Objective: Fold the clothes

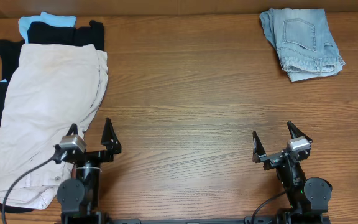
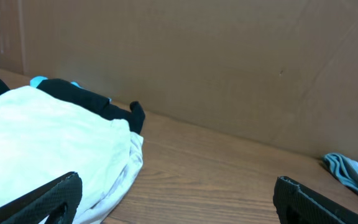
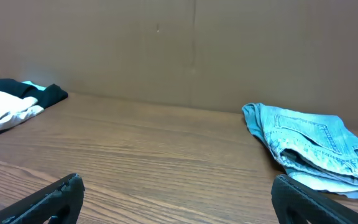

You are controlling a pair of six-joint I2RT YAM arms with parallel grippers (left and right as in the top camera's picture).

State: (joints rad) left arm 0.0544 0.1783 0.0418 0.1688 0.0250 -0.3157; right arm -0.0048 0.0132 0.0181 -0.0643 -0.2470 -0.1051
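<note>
The faded light-blue denim shorts (image 1: 302, 42) lie folded in a compact bundle at the far right of the table, a stitched back pocket facing up. They also show in the right wrist view (image 3: 312, 144) and as a blue edge in the left wrist view (image 2: 353, 173). My left gripper (image 1: 91, 138) is open and empty near the front edge, beside the beige shorts; its fingers show in its wrist view (image 2: 179, 198). My right gripper (image 1: 281, 142) is open and empty near the front right, well short of the denim shorts (image 3: 179, 196).
A pile at the left holds large beige shorts (image 1: 48, 106) on top of black (image 1: 61, 32) and pale-blue (image 1: 45, 20) garments. A brown cardboard wall (image 3: 179, 43) backs the table. Bare wood (image 1: 185, 93) lies between pile and denim shorts.
</note>
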